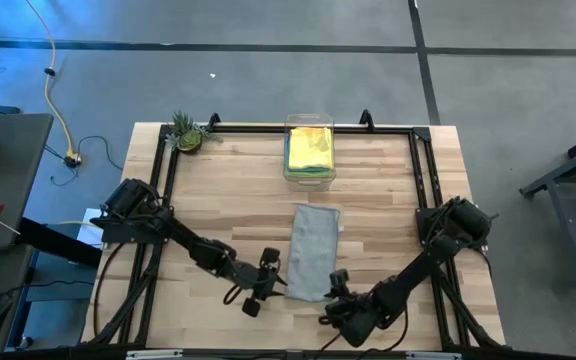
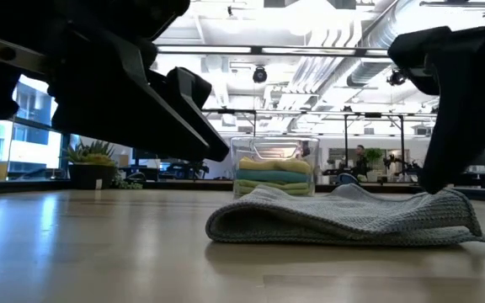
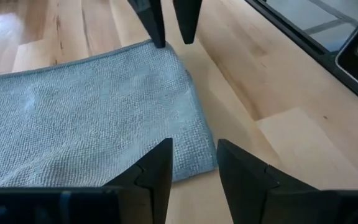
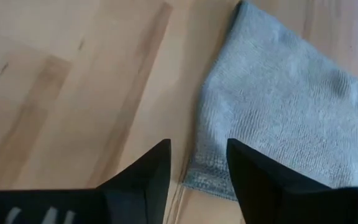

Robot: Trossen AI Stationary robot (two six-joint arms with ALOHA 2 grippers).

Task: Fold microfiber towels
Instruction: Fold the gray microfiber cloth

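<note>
Left fingers (image 3: 160, 177): standing parted in the left wrist view, nothing between them, hanging over the grey towel (image 1: 314, 250)'s near corner.
Right fingers (image 4: 145, 180): also parted and empty, poised above the other near corner.
Towel: lying flat as a long folded strip mid-table (image 1: 218, 200), its far end pointing at the bin (image 1: 309, 175), which is holding folded yellow and green towels.
Step, as I judge it: getting ready to pinch both near corners for the next fold.
Doing it well: both grippers should be catching all layers at the corners, lifting together, and carrying the edge level to the far end.
Left gripper (image 1: 266, 278): reaching in low from the left, beside the towel's near edge.
Right gripper (image 1: 340, 283): angling in from the right, just beside the same edge.
</note>
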